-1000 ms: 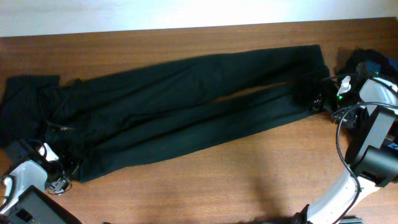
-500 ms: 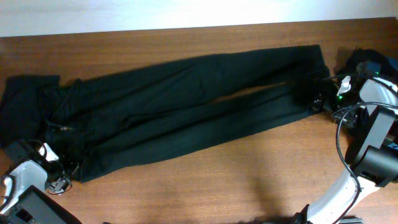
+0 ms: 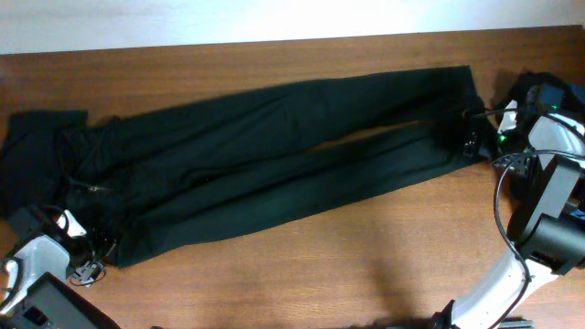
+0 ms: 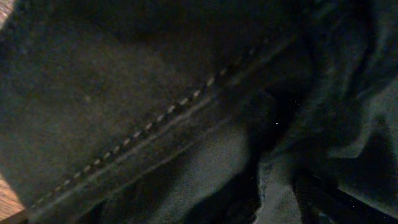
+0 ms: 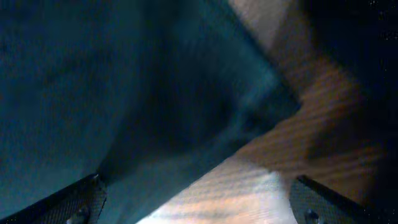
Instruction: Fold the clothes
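Left hand [image 3: 91, 249] low at near-left corner, wrist angled down, jaws spread wide. Right hand [image 3: 469, 143] at far right, jaws wide apart; right arm [image 3: 539, 215] folded back.

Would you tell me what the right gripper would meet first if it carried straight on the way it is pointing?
Probably the hem of the black trousers, lying right ahead of the open right gripper; bare table shows beside it. Depth is unclear.

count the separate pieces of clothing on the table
3. Long black trousers lie across the middle; a black piece sits at their left end; a dark bundle with some blue in it is at the right edge. That bundle may hide more.
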Robot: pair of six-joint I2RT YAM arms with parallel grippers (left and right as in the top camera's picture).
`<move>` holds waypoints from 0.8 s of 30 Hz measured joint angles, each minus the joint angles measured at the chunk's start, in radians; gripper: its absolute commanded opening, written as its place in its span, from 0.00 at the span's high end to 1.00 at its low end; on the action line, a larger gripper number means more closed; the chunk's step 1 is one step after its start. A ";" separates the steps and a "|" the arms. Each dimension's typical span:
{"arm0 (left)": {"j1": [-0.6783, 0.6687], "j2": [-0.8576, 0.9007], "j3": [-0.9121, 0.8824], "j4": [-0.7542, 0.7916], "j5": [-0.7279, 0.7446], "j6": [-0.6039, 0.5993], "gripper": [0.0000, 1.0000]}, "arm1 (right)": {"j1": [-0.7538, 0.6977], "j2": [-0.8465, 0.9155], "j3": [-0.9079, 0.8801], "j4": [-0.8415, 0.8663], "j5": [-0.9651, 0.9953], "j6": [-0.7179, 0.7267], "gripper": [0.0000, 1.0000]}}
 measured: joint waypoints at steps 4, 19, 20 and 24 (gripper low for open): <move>0.000 0.000 0.000 0.000 0.000 0.000 0.01 | 0.000 0.000 0.001 0.051 0.027 -0.013 0.01; 0.000 0.000 0.000 0.000 0.000 0.000 0.01 | 0.000 0.000 0.001 0.048 0.039 -0.031 0.01; 0.000 0.000 0.000 0.000 0.000 0.000 0.01 | 0.000 0.000 0.001 0.047 0.039 -0.030 0.01; 0.000 0.000 0.000 0.000 0.000 0.000 0.01 | 0.000 0.000 0.001 0.047 0.039 -0.031 0.01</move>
